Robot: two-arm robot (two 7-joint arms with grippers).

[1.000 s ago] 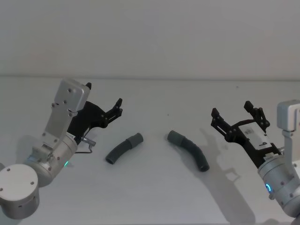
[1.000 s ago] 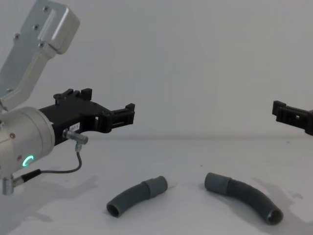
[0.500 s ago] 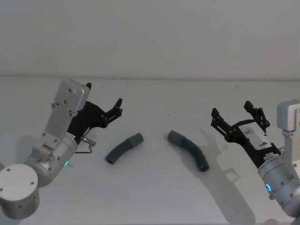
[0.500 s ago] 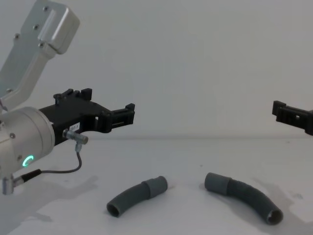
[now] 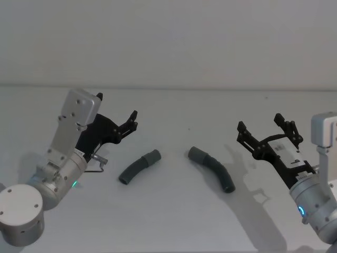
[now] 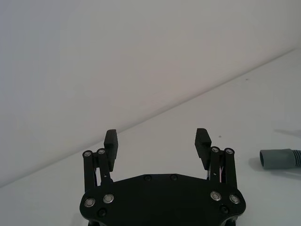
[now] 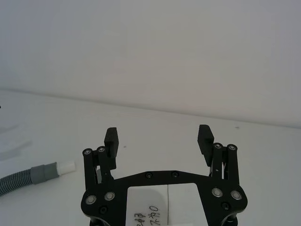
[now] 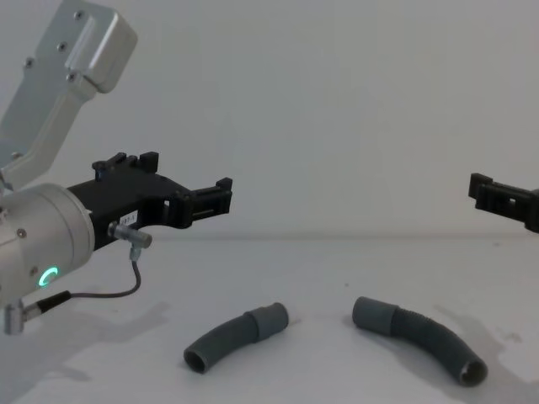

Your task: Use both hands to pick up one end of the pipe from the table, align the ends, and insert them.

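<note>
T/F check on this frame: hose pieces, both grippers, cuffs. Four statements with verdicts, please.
1. The left piece and the right piece both lie on the table. True.
2. The left gripper is shut on a hose piece. False: its jaws are open and empty, above the table.
3. The right gripper has its jaws open and holds nothing. True.
4. The two cuffs are joined. False: the left piece's cuff and the right piece's cuff face each other with bare table between them.
</note>
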